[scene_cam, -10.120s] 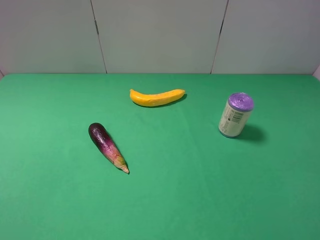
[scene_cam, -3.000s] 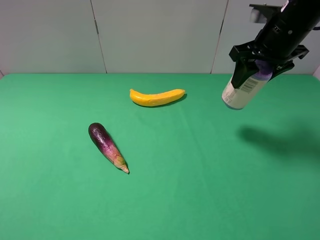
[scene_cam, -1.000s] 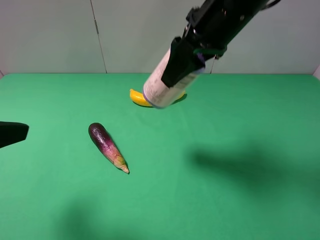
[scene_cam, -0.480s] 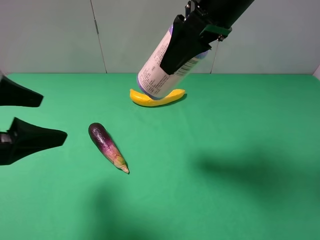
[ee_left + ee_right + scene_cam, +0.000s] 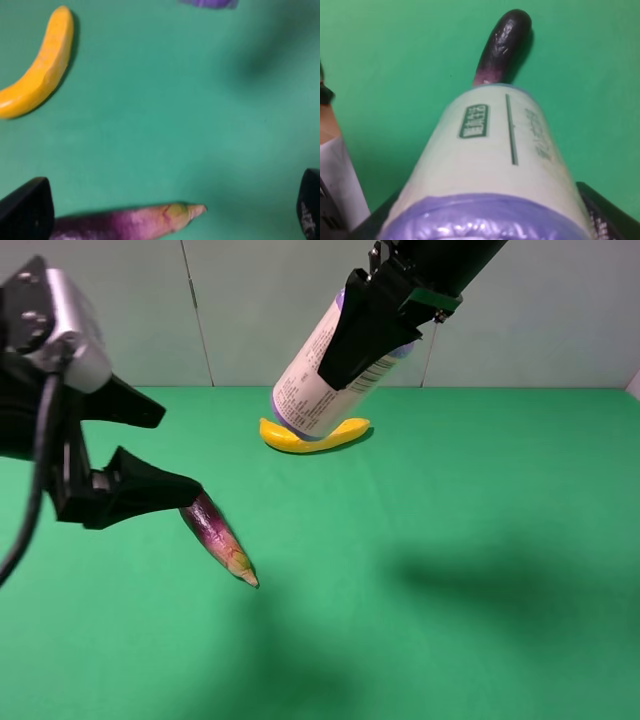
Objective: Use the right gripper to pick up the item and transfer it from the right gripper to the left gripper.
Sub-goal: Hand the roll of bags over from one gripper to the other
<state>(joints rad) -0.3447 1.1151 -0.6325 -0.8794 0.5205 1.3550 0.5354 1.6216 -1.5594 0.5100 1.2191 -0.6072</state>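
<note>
The can (image 5: 312,390) was whitish with dark green print and purple ends. The banana (image 5: 350,429) was yellow. The eggplant (image 5: 225,543) was dark purple, fading to pink and yellowish at its tip. The table (image 5: 470,490) was plain green. The left pincer (image 5: 183,454) and right pincer (image 5: 350,350) were black; the left one's block (image 5: 70,320) was silver-grey.

- banana (image 5: 275,437): middle hidden behind the item (image 5: 306,394);
- eggplant (image 5: 224,543): dark end hidden behind the left gripper (image 5: 182,454);
- left wrist view: item cut off to 1 blurred purple sliver
</note>
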